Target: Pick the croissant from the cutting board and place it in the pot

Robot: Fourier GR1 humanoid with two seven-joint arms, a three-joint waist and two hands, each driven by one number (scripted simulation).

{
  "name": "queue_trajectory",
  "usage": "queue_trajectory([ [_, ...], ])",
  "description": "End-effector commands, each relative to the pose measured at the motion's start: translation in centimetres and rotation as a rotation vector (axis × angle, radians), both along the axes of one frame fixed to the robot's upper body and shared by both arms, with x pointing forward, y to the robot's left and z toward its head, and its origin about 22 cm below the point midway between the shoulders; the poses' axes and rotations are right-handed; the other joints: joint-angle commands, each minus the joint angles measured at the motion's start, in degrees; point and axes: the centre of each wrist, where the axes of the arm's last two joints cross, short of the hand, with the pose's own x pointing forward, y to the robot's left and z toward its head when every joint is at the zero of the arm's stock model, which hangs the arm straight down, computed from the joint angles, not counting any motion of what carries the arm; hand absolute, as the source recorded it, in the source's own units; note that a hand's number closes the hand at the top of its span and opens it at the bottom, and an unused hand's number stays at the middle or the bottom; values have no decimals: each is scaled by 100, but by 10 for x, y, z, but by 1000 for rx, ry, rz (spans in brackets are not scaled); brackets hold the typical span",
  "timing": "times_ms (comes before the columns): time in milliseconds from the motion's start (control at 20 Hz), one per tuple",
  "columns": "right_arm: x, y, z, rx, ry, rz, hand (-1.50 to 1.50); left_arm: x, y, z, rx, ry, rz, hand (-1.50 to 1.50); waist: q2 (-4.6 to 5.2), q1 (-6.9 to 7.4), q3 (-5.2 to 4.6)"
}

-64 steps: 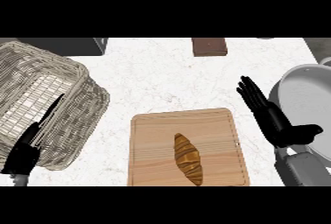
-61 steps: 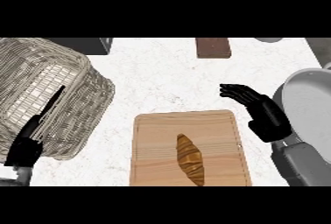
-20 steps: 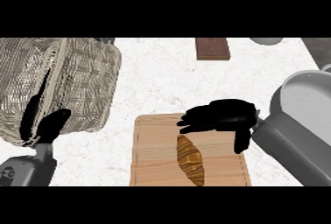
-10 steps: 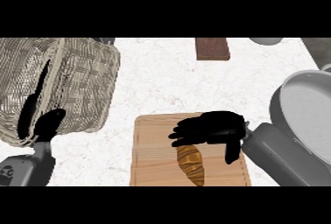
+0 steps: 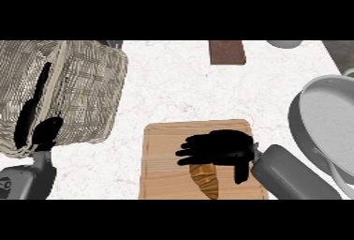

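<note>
One croissant [image 5: 206, 180], long axis near-far on cutting board [image 5: 162, 159]; right hand [image 5: 217, 147] is open over far end.

a white surface [image 5: 187, 93] with faint grey speckling is filling most of the view and lying under even, soft light. a pale woven basket [image 5: 90, 84] is sitting on it at the left, reaching the far edge. a dark brown block [image 5: 227, 51] is lying at the far edge, right of the middle. near it, a grey round object [image 5: 283, 43] is showing only partly at the top border.
</note>
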Motion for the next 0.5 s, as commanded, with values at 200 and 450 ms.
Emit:
queue_trajectory([
  [200, -1, 22, -20, -15, 9, -3, -150, 20, -9, 4, 23, -24, -67, 0, 40, -42, -24],
  [450, -10, 40, -35, -4, 10, 19, -150, 17, -12, 8, 8, -31, -67, 0, 36, -46, -24],
])
